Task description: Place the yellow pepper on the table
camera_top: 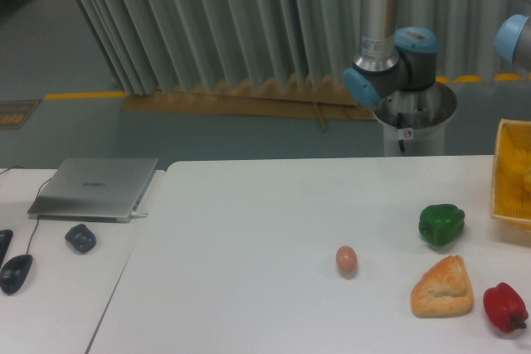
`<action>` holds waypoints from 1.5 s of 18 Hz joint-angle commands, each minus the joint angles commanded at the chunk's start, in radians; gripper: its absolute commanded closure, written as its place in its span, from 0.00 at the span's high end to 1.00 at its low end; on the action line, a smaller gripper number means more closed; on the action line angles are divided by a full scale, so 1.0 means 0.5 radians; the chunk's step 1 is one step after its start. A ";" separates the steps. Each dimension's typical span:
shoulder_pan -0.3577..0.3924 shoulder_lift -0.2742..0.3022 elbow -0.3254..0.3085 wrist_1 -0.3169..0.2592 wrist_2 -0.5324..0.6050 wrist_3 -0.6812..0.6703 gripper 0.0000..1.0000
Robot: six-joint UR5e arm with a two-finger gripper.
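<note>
yellow mesh basket [513, 173] at the right edge is judged to hide the pepper, unseen on the white tabletop [249, 230]; fetching it comes first, and the claw is out of view.

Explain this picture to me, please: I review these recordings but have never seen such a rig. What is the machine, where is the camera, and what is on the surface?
There is one view, from a fixed camera facing the table. The grey and blue machine behind it is a robot arm; only its base and lower joints show, and its gripper is out of the picture, so whether it holds anything cannot be told. On the table lie a brown egg, a green bell pepper, a pastry and a red bell pepper. A yellow basket stands at the right edge. No yellow pepper lies on the table. The desk on the left carries a closed laptop and a mouse.
</note>
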 joint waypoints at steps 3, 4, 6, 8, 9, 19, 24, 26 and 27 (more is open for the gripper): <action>0.003 -0.009 0.003 0.000 0.000 0.006 1.00; 0.009 -0.009 0.006 0.000 0.000 0.009 1.00; 0.018 -0.006 0.003 -0.006 0.000 0.012 1.00; 0.009 -0.006 0.000 -0.006 0.000 0.009 1.00; 0.009 -0.009 0.000 -0.006 0.000 0.006 1.00; 0.018 -0.074 0.025 -0.058 0.040 0.009 1.00; 0.012 -0.077 0.022 -0.058 0.043 0.003 1.00; 0.009 -0.080 0.025 -0.058 0.055 -0.006 1.00; 0.009 -0.080 0.028 -0.055 0.083 -0.015 0.97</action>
